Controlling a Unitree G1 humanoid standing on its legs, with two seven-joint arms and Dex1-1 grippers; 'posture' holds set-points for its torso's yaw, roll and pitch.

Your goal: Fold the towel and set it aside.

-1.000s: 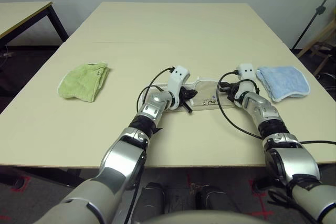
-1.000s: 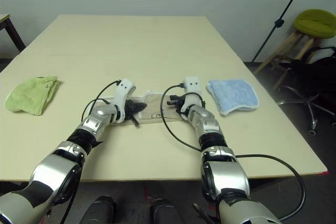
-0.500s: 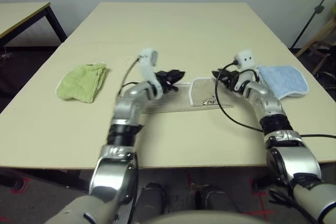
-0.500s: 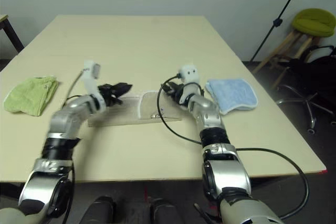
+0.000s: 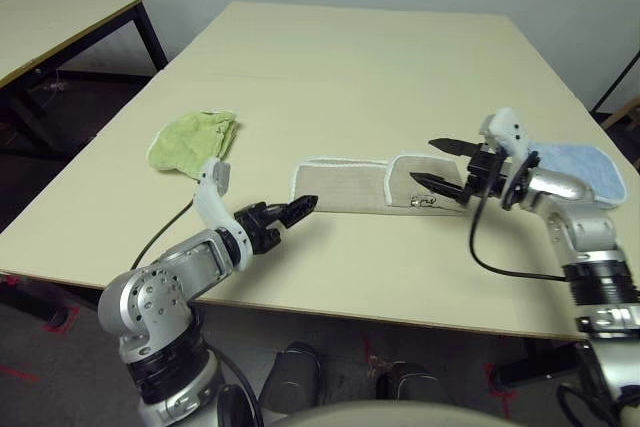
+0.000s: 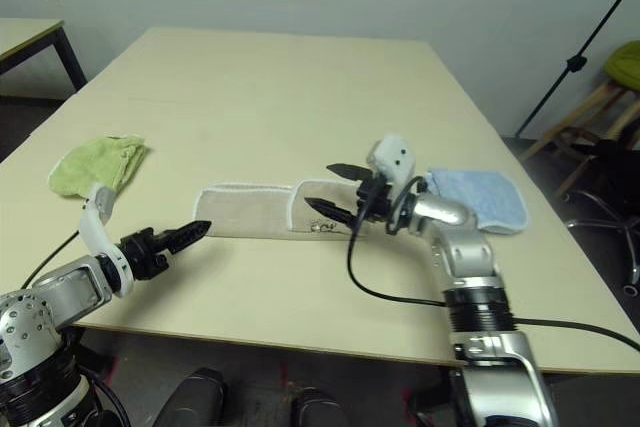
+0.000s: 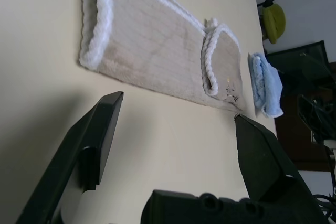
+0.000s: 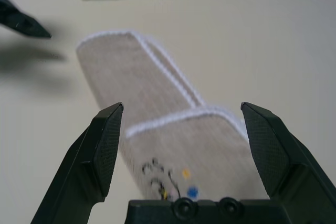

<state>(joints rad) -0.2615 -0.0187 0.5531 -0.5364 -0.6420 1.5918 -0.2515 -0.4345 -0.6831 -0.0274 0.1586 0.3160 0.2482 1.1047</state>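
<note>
The beige towel point(image 5: 345, 187) lies flat on the table as a long narrow strip with white rope edging. Its right end is folded back over the strip, and a small dark logo point(image 5: 425, 201) shows on that flap. My left gripper point(image 5: 300, 212) is open, low over the table just in front of the towel's left end, touching nothing. In the left wrist view the towel point(image 7: 152, 45) lies beyond the open left gripper point(image 7: 178, 107). My right gripper point(image 5: 425, 162) is open, hovering over the folded right end. The right wrist view shows the flap point(image 8: 184, 145) between its spread fingers point(image 8: 107, 150).
A crumpled lime-green cloth point(image 5: 195, 140) lies at the left of the table. A folded light-blue cloth point(image 5: 585, 162) lies at the right edge, behind my right wrist. A second table point(image 5: 60, 17) stands at the far left. A green stool point(image 6: 625, 57) stands to the right.
Both grippers have gone from shut to open and let go of the towel. The left arm has drawn back toward the near left. The camera view has also shifted.
</note>
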